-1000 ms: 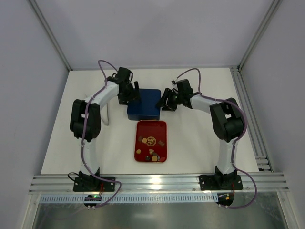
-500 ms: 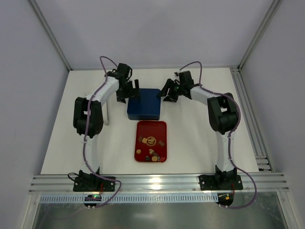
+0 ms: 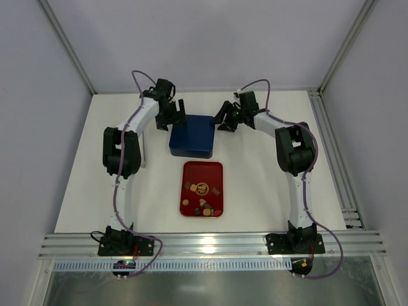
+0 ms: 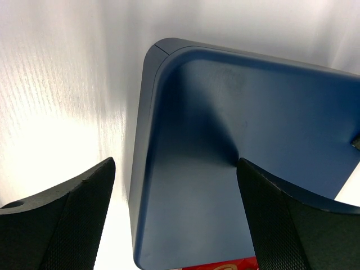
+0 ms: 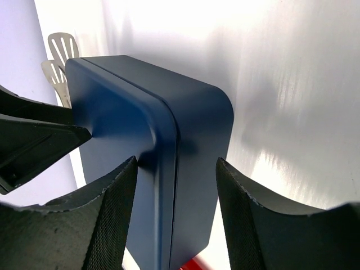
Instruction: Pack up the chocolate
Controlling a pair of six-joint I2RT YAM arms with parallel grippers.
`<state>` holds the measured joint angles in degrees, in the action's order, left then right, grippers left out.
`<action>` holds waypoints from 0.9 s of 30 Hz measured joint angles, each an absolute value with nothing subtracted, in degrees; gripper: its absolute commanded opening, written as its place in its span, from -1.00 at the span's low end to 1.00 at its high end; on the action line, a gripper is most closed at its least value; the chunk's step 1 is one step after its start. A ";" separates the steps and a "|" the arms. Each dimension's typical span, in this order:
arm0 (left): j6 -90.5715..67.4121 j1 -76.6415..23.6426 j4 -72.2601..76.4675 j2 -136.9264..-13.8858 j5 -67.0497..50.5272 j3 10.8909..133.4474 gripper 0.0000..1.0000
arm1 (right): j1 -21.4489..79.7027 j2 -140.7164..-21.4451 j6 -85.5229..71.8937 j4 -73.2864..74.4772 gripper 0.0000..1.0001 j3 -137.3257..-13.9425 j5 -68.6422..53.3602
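The chocolate (image 3: 203, 194) lies loose on the red tray (image 3: 217, 169) at centre frame in the top view, and is judged not yet packed. Just above the tray in the frame, the dark blue lidded box (image 3: 192, 137) sits shut on the white bench (image 3: 268, 185). The left hand (image 4: 175, 169) is spread and unclenched, straddling an upper corner of the box; the right hand is closed on the box's right side. Risk noted: if lid and base are pinched together, or pinched unevenly, the box may be tilted or dragged onto the tray and the pieces scattered.
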<state>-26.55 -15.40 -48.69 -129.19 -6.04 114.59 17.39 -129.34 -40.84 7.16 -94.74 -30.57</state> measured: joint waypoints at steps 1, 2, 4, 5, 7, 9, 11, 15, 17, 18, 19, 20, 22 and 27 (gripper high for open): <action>-26.59 -15.40 -48.51 -129.25 -6.07 114.59 0.71 | 17.39 -129.38 -40.88 6.90 0.17 -94.74 -30.52; -26.59 -15.40 -48.40 -129.25 -6.07 114.59 0.72 | 17.39 -129.40 -40.93 6.68 0.17 -94.74 -30.52; -26.63 -15.40 -47.99 -129.25 -6.07 114.56 0.73 | 17.39 -129.47 -41.01 6.17 0.17 -94.74 -30.33; -26.61 -15.40 -47.79 -129.25 -6.04 114.56 0.74 | 17.37 -129.62 -41.15 5.85 0.17 -94.78 -30.33; -26.61 -15.40 -47.53 -129.27 -6.00 114.56 0.74 | 17.19 -130.21 -41.58 5.45 0.17 -95.31 -30.61; -26.68 -15.40 -47.55 -129.43 -5.98 114.80 0.73 | 17.15 -131.15 -42.26 4.97 0.17 -96.29 -30.79; -26.83 -15.40 -47.88 -130.13 -5.93 115.83 0.71 | 17.12 -131.87 -42.59 4.62 0.12 -97.21 -30.83; -27.44 -15.40 -48.38 -131.50 -5.52 118.02 0.69 | 17.12 -132.79 -43.46 4.67 0.01 -98.74 -30.35; -28.03 -15.40 -48.64 -131.68 -5.28 118.28 0.68 | 17.10 -133.05 -44.03 5.08 -0.03 -99.63 -30.09; -28.21 -15.40 -48.73 -131.74 -5.28 118.37 0.68 | 17.08 -133.16 -44.23 5.37 -0.05 -100.05 -29.71; -28.34 -15.40 -48.73 -131.79 -5.23 118.37 0.68 | 17.08 -133.27 -44.38 5.63 -0.06 -100.31 -29.41; -28.42 -15.40 -48.75 -131.79 -5.17 118.37 0.67 | 17.08 -133.27 -44.58 5.85 -0.07 -100.49 -29.19; -28.51 -15.44 -48.77 -131.81 -5.15 118.37 0.67 | 17.08 -133.45 -44.84 6.79 -0.08 -101.21 -28.42; -28.49 -15.79 -49.89 -132.68 -4.38 119.92 0.65 | 17.61 -134.19 -44.34 10.79 -0.20 -104.73 -25.45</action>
